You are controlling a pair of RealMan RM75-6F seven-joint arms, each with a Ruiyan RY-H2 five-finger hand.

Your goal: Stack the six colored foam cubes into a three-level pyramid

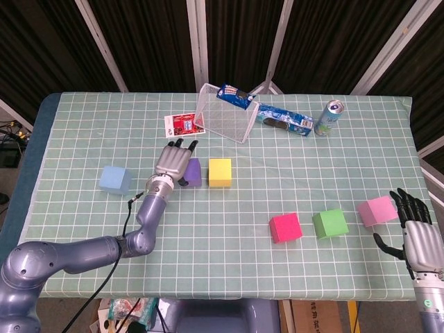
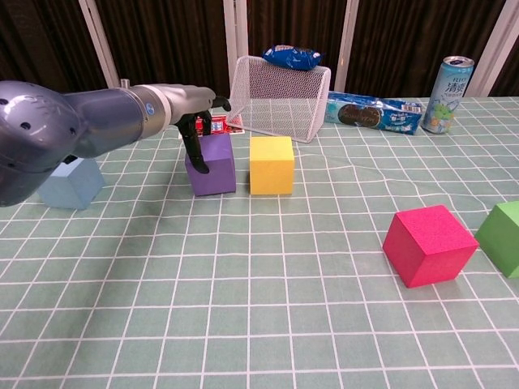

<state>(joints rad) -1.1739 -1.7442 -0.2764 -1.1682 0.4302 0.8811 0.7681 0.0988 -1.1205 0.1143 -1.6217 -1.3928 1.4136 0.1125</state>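
- Head view: the left hand [image 1: 175, 163] sits over the purple cube [image 1: 192, 171], fingers [image 1: 182, 145] draped across its far-left side, so it looks gripped or at least pressed. The yellow cube [image 1: 220, 172] is just right of those fingers. The right hand [image 1: 418, 239] hangs off the surface [image 1: 83, 208] edge, fingers spread, holding nothing, with the pink cube [image 1: 377, 210] just beside it.
- Chest view: one finger runs down the purple cube's front-left face. Looks like base-row building; next up, snug purple against yellow.
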